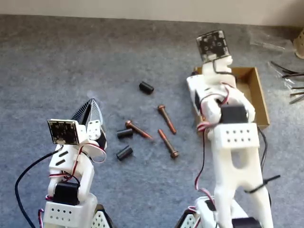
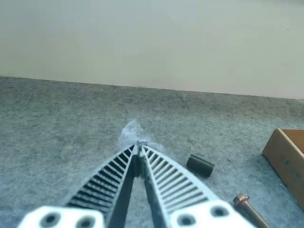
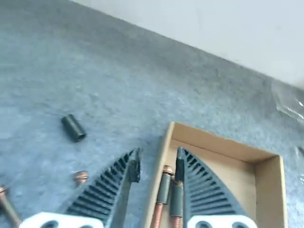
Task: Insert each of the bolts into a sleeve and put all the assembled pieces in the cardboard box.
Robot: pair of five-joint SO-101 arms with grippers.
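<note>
Three copper bolts (image 1: 138, 129) (image 1: 166, 118) (image 1: 168, 143) lie loose mid-table, with black sleeves (image 1: 146, 87) (image 1: 125, 133) (image 1: 124, 153) among them. The cardboard box (image 1: 260, 97) sits at the right under the right arm. My right gripper (image 3: 156, 164) is open and straddles the wall of the box (image 3: 223, 147). Between its fingers, just inside that wall, lie bolts in sleeves (image 3: 164, 187). My left gripper (image 1: 91, 110) is shut and empty at the left of the parts, its tips (image 2: 139, 147) over bare carpet beside a sleeve (image 2: 200, 165).
Grey carpet covers the table. Black cable ties (image 1: 289, 78) and a plastic bag lie at the far right beside the box. A wall runs along the back edge. A bolt head (image 2: 242, 199) and the box corner (image 2: 289, 159) lie off to one side of the left gripper.
</note>
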